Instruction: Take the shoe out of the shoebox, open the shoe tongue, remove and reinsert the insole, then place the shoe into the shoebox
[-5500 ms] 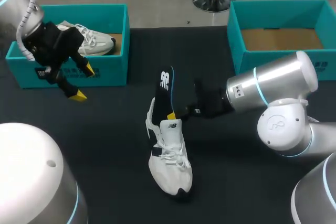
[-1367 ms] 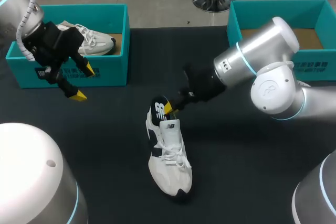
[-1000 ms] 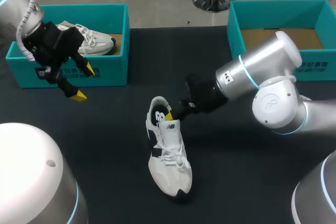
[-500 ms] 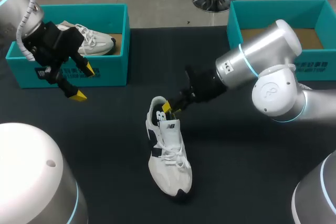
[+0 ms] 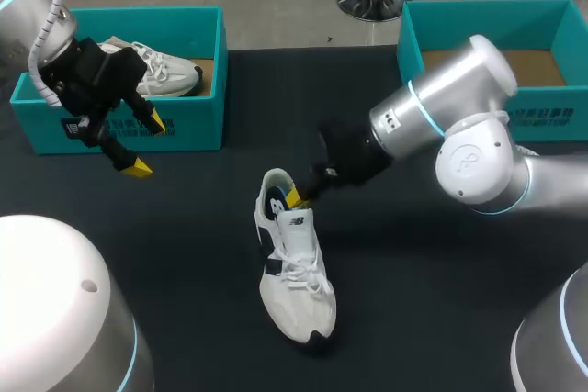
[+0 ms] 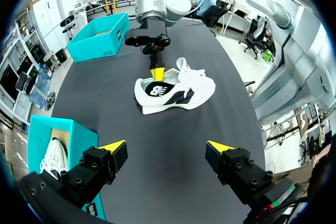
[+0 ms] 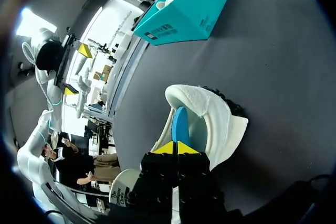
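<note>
Mid-surface (image 5: 184, 254), the white shoe (image 5: 296, 282) lay on its sole, outside both boxes. Right gripper (image 5: 294, 196) was pinched on the insole (image 5: 273, 200) heel. The insole stood tall seconds earlier and had since sunk almost fully inside, so reinsertion looked nearly done. Left gripper (image 5: 147, 144) hung wide open beside the left shoebox (image 5: 184, 126).

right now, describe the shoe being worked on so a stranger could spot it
On the black table, between two teal shoeboxes at the far corners, the shoe lies in the middle, white with black patches. Unlike the other shoe, boxed at the left, it sits unboxed with the right end effector pinching its insole.
</note>
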`<state>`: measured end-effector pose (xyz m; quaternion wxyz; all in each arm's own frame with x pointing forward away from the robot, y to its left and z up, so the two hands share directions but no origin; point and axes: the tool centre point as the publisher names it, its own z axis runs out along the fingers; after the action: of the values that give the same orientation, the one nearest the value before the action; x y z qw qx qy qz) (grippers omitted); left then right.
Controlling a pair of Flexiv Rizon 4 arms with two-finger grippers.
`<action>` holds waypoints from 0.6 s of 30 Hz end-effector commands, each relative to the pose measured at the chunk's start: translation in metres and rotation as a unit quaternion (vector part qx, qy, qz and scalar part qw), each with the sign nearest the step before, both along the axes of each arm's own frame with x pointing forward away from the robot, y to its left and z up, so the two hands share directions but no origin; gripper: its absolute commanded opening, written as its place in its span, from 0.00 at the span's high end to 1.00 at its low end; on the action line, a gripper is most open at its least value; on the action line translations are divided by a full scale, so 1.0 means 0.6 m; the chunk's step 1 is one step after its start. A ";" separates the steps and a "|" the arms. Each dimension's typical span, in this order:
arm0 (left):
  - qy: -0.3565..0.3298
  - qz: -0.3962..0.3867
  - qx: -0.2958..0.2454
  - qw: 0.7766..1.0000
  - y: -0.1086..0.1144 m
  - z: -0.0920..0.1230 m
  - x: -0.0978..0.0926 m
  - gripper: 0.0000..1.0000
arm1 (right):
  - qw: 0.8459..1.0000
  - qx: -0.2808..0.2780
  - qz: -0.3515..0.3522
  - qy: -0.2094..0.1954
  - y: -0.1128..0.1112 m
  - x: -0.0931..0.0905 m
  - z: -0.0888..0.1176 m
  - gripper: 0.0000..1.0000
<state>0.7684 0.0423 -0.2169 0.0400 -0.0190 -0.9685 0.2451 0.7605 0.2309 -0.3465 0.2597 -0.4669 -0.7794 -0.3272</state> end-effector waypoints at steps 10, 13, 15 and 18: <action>0.000 0.000 0.001 1.000 0.001 0.000 0.000 0.00 | 0.999 -0.008 -0.037 -0.015 -0.013 -0.024 0.015 0.00; 0.000 0.000 0.001 1.000 0.001 0.000 0.000 0.00 | 0.998 -0.010 -0.052 -0.038 -0.023 -0.017 0.043 0.00; 0.000 0.000 0.001 1.000 0.001 0.000 0.000 0.00 | 0.997 -0.014 -0.062 -0.054 -0.032 -0.013 0.063 0.00; 0.000 0.000 0.001 1.000 0.001 0.000 0.000 0.00 | 0.994 -0.022 -0.076 -0.075 -0.041 -0.009 0.095 0.00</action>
<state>0.7684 0.0423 -0.2169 0.0400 -0.0190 -0.9685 0.2451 0.7659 0.2203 -0.3126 0.1889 -0.4917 -0.7628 -0.3751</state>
